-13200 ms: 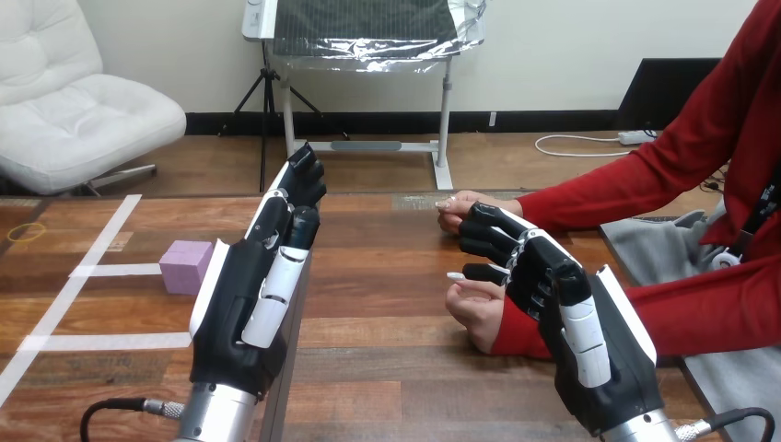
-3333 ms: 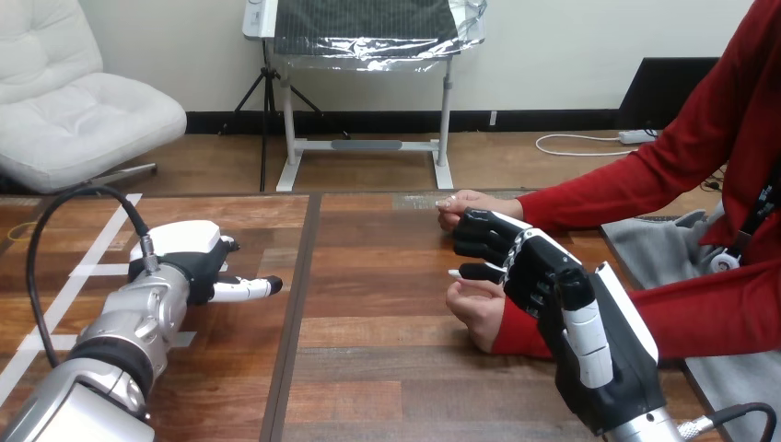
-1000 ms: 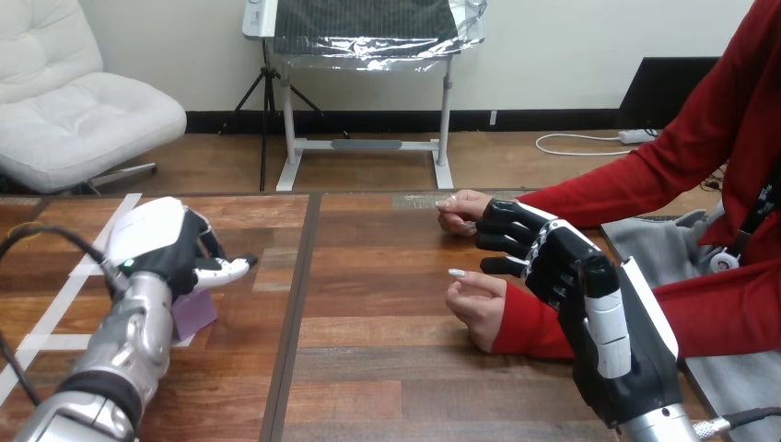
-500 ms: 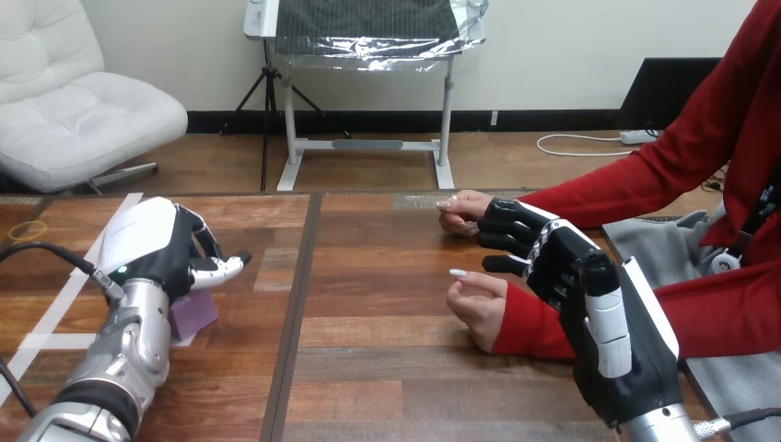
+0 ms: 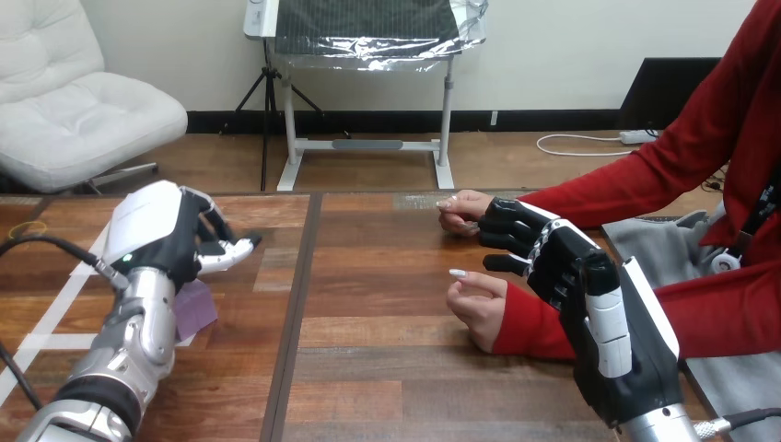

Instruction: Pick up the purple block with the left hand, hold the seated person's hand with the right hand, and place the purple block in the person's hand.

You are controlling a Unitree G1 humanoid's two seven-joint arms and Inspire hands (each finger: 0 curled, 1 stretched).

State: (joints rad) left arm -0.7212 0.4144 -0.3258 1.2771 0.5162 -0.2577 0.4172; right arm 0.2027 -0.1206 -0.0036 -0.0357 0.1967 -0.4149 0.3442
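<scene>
Reaching in from the lower left corner, the robot's left hand (image 5: 157,235) sits above the left part of the wooden table (image 5: 368,368), its white back turned up. The purple block (image 5: 195,310) peeks out just below that hand, beside the silver forearm and partly hidden by it; the hand is not gripping the block. White tape strips (image 5: 46,342) cross the wood near the table's left edge. A dark seam (image 5: 293,341) runs from the near edge to the far edge, just right of the block. Right of the seam lies a broad stretch of bare wood, open as far as the person's nearer hand (image 5: 476,306), which rests loosely curled on the table. The person's farther hand (image 5: 458,212) rests close to the far edge. The robot's right hand (image 5: 562,272) comes up from the lower right, over the red sleeve behind the nearer hand, fingers loosely bent and holding nothing, their tips between the person's two hands.
</scene>
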